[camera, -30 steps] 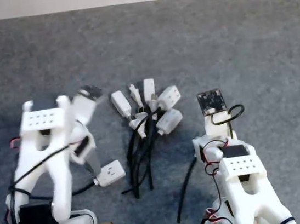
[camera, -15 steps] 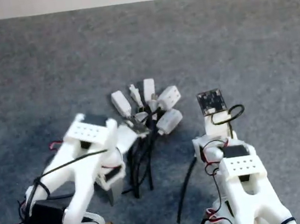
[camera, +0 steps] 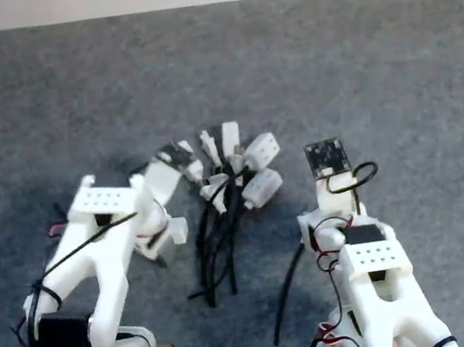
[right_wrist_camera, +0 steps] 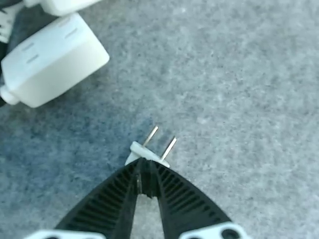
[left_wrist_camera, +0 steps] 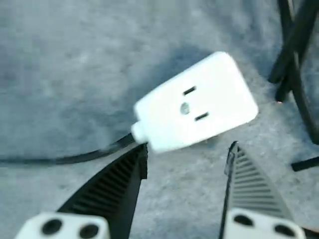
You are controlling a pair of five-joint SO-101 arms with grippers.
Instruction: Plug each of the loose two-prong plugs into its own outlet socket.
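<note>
Over the table from the high view, the left arm leans in right beside the bundle of white sockets and plugs and their black cords, while the right arm sits back just beside the bundle's other side. There's plenty of bare table beyond the bundle up to the far edge, and a loose cord lies between the arms. On the left wrist, the left gripper is partly open, with a two-slot outlet socket lying face up just ahead of the tips, not yet between them. Its cable trails off one way, and dark cords crowd the other side, so that's the tight flank. On the right wrist, the right gripper is pinched on a two-prong plug, prongs pointing outward, above bare table, with another socket lying apart. This looks like the set-up for a mating: the next move calls for the left to close on and steady that socket, then the prongs lined up squarely with the slots.
</note>
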